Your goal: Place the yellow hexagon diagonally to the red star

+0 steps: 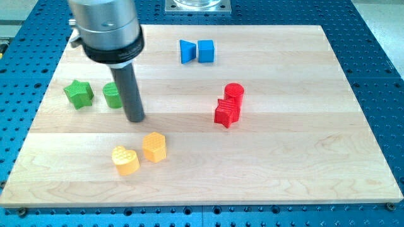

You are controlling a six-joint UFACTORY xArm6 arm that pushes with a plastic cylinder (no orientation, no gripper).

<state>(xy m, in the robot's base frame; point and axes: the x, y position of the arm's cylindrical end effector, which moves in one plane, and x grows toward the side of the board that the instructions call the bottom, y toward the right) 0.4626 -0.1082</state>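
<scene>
The yellow hexagon (154,146) lies at the lower left of the wooden board, with a yellow heart (125,160) just to its lower left. The red star (226,112) lies right of the board's middle, touching a red cylinder (234,93) above it. My tip (135,118) stands on the board above the yellow hexagon, a short gap apart, and just right of a green cylinder (113,95), which the rod partly hides.
A green star (79,94) lies at the left of the board. Two blue blocks (196,51) sit side by side near the top middle. The board (303,164) is ringed by a blue perforated table.
</scene>
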